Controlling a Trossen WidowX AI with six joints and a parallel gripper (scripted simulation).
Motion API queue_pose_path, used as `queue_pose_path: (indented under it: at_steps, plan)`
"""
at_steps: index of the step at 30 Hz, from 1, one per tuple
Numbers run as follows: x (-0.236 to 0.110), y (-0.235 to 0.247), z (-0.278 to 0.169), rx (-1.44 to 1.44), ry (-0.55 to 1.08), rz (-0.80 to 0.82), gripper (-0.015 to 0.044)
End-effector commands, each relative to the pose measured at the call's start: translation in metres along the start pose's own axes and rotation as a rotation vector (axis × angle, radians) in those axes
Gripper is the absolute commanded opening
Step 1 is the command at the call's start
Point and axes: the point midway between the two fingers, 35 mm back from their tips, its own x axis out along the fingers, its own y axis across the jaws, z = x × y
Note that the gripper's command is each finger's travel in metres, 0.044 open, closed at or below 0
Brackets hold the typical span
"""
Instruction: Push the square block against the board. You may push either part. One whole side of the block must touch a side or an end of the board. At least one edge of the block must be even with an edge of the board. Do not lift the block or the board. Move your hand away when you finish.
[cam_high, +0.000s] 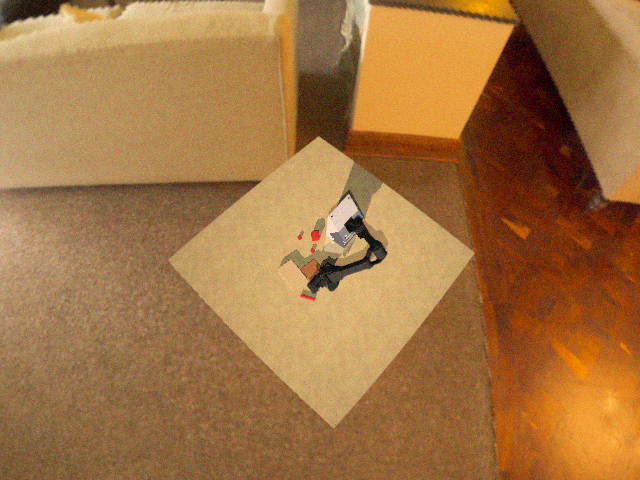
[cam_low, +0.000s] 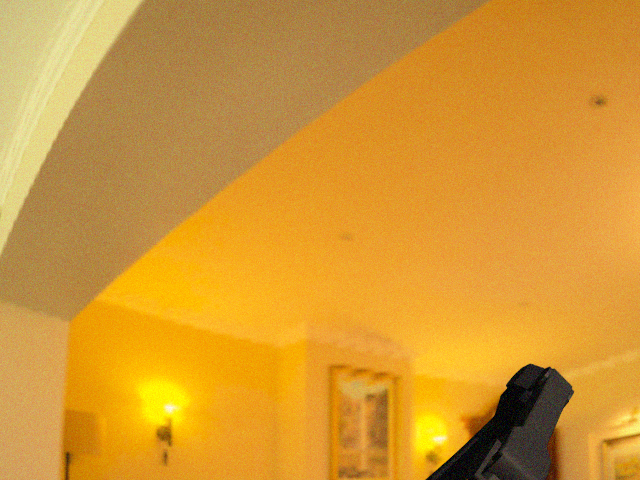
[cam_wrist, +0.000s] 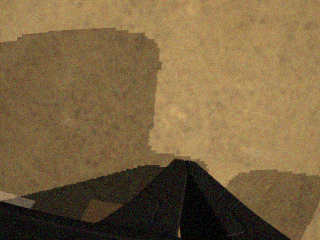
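Observation:
A brown square block (cam_high: 310, 268) lies on the tan mat (cam_high: 361, 335) (cam_wrist: 234, 40), right beside a pale flat board (cam_high: 290, 276) on its left; they look to be touching, though the exact edges are too small to tell. My gripper (cam_high: 315, 284) (cam_wrist: 182, 170) is shut on nothing and sits low at the block's near right side. In the wrist view the closed fingers point at bare mat, and a sliver of brown (cam_wrist: 100, 210) shows at their lower left. The exterior view shows only a part of my arm (cam_low: 516, 434) against the ceiling.
My base (cam_high: 343, 221) stands on the mat behind the block. Small red pieces (cam_high: 314, 235) lie left of the base, and a flat red one (cam_high: 308, 297) lies just in front of the gripper. A sofa (cam_high: 139, 98) and a cabinet (cam_high: 423, 72) stand beyond the mat.

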Motion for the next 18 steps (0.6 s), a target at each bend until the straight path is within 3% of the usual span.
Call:
queue_pose_path:
  at_steps: [1, 8, 12, 18]
  plan:
    - [-0.003, -0.003, 0.010, -0.006, 0.000, -0.010, 0.0000]
    - [-0.003, -0.001, 0.009, -0.003, 0.000, -0.002, 0.0000]
    - [-0.055, 0.000, 0.008, -0.006, 0.003, -0.010, 0.0000]
    - [-0.058, 0.000, 0.008, -0.006, 0.003, -0.010, 0.0000]
